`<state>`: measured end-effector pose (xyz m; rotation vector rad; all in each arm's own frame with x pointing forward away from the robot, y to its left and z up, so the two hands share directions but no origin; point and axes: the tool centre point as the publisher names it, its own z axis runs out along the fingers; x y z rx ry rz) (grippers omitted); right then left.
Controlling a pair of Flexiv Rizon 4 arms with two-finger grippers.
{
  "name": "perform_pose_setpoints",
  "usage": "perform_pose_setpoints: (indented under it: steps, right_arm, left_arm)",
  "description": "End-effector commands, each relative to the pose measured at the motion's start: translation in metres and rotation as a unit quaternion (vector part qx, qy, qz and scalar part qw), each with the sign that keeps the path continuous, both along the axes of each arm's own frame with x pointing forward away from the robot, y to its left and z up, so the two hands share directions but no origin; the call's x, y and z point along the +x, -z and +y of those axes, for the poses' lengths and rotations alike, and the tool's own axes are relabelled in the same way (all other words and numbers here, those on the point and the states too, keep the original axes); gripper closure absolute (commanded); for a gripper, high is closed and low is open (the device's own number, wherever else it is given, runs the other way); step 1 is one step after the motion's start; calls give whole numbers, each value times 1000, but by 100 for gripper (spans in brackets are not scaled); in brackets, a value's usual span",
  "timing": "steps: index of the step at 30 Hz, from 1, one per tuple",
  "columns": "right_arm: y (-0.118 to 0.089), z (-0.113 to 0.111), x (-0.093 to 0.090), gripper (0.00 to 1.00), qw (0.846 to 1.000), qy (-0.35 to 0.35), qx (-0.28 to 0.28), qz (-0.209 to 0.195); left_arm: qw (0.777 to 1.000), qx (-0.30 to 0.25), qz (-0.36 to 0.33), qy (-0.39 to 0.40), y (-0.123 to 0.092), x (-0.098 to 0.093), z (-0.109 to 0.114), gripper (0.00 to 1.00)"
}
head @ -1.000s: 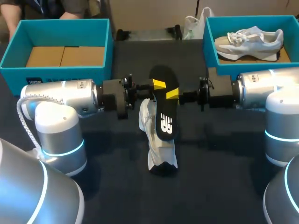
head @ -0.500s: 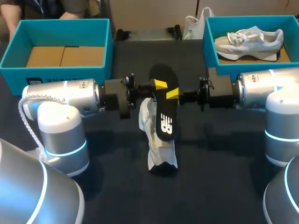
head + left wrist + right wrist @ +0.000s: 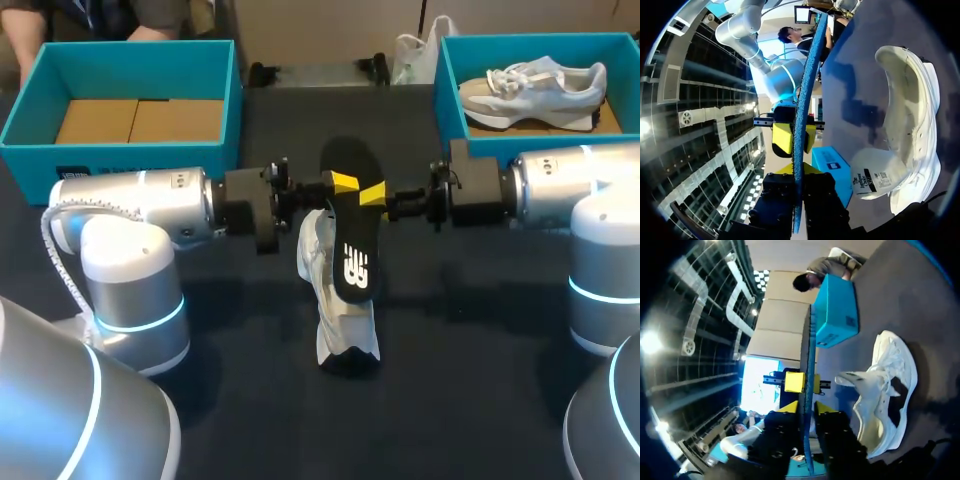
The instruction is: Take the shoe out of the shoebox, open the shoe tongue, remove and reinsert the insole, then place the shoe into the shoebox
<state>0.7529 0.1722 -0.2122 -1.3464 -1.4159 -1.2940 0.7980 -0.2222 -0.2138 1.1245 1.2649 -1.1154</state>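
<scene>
With the insole (image 3: 352,250) out of the shoe (image 3: 322,265), reinsertion looks like the step in hand. Both arms lie level, reaching in from opposite sides to meet over the desk's (image 3: 470,400) middle. The left hand (image 3: 340,181) and right hand (image 3: 374,194) each pinch the insole toward its far end, closed on it as far as the edge-on wrist views let me judge. The shoe lies just beneath. Next, the insole's tip must be angled down into the shoe's opening. An empty shoebox (image 3: 130,60) sits at the far left corner.

A white logo (image 3: 355,268) on the insole (image 3: 347,175); no legible text.
</scene>
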Motion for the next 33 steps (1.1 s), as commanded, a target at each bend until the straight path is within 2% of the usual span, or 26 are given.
perform_pose_setpoints:
  steps: [1, 5, 9, 20, 23, 26, 27, 33]
  right_arm:
    - [-11, -13, -12, 0, 999, 22, -19, -39]
    - [-19, -27, -12, 0, 993, 22, -52, -101]
    - [-19, -27, -12, 0, 993, 22, -52, -101]
    - [-19, -27, -12, 0, 993, 22, -52, -101]
    - [-25, -39, -7, 0, 984, -6, -101, -149]
    - [-33, -48, -5, 0, 957, -60, -169, -229]
    - [-35, -48, -3, 0, 947, -101, -196, -231]
    - [-35, -48, -3, 0, 947, -101, -196, -231]
  left_arm:
    - [1000, 4, 0, -3, -2, -4, 7, 100]
    - [1000, 8, 8, -4, -2, -5, 13, 100]
    - [1000, 6, 20, -3, -3, -11, 23, 100]
    - [997, 25, 75, 23, 2, -42, 58, 100]
    - [995, 26, 94, 31, 2, -50, 66, 100]
    - [989, 32, 132, 61, 2, -59, 72, 100]
    - [988, 47, 129, 70, 2, -63, 73, 100]
    - [988, 47, 129, 70, 2, -63, 73, 100]
